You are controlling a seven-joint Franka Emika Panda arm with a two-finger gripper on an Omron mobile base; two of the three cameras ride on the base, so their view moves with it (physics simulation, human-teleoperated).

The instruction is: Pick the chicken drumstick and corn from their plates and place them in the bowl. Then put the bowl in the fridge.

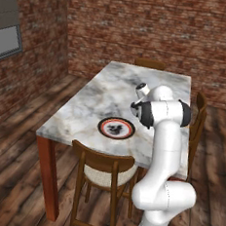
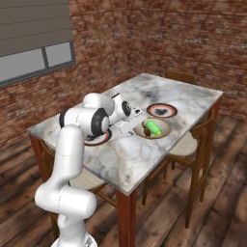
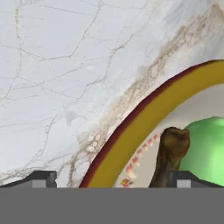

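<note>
From the left base cam, one red-ringed round plate [image 1: 116, 128] sits bare on the grey-veined marble table [image 1: 86, 107], my elbow folded high above it. Right base cam: the bright green corn cob [image 2: 153, 127] and dark brown chicken drumstick [image 2: 146, 130] lie together in the tan brown-rimmed bowl [image 2: 162, 133], ready for the fridge, second plate [image 2: 161, 110] behind. Hand cam: my pincer [image 3: 111, 179] hangs over the rim, spread wide, holding nothing.

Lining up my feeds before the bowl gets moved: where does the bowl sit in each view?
Left base view: I cannot find it.
Right base view: the bowl right of centre, near the table's right edge, corn inside.
Hand view: its rim arcs through the lower right.
Shared landmark: the marble table.
</note>
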